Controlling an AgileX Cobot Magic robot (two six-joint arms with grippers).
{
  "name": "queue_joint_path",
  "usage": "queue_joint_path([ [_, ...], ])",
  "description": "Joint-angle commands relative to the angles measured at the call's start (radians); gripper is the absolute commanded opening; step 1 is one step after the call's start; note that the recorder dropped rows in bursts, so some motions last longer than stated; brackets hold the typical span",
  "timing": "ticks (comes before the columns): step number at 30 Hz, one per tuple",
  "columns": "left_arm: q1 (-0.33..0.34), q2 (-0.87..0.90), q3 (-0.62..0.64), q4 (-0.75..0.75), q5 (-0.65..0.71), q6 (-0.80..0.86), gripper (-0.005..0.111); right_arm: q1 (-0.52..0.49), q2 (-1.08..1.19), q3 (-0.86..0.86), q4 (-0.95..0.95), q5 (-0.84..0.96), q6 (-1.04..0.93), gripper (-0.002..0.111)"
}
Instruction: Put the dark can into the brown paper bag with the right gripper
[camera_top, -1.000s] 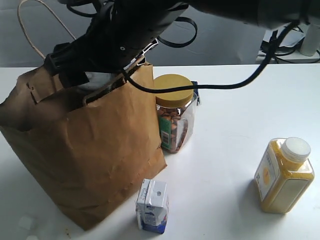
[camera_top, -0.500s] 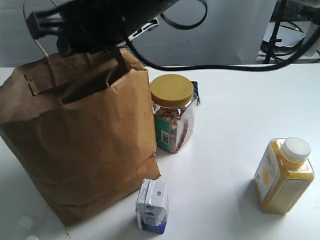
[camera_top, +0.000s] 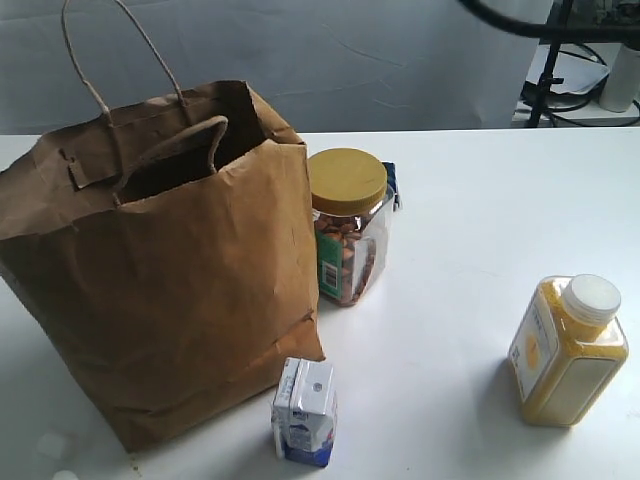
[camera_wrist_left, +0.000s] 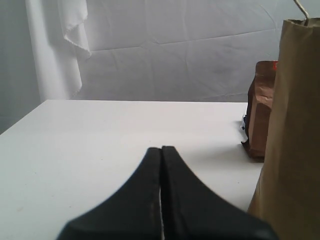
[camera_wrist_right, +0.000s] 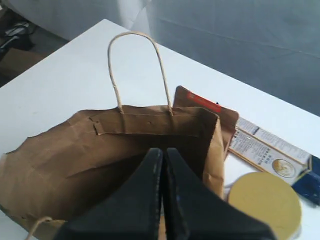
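Observation:
The brown paper bag stands open on the left of the white table, its cord handles up. In the right wrist view the brown paper bag shows from above, its inside dark. The dark can is nowhere to be seen in any view. My right gripper hangs above the bag's mouth, shut with nothing between its fingers; it is outside the exterior view. My left gripper is shut and empty, low over the table beside the brown paper bag.
A yellow-lidded nut jar stands right beside the bag. A small milk carton sits at the bag's front corner. A yellow white-capped bottle stands at the right. Behind the bag are a small brown pouch and a flat printed packet.
The right arm, which reached into the bag a second ago, has risen and left the exterior view. The bag's mouth and handles have sprung back upright.

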Motion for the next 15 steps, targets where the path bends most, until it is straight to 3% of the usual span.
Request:
queue_joint_path([
  [1,-0.008,-0.003,0.004,0.003,-0.005,-0.003,0.000,0.000,-0.126,0.109,-0.098,0.013,0.046,0.000],
  [15,-0.008,-0.003,0.004,0.003,-0.005,-0.003,0.000,-0.026,-0.556,0.649,-0.244,-0.077,0.206,0.000],
])
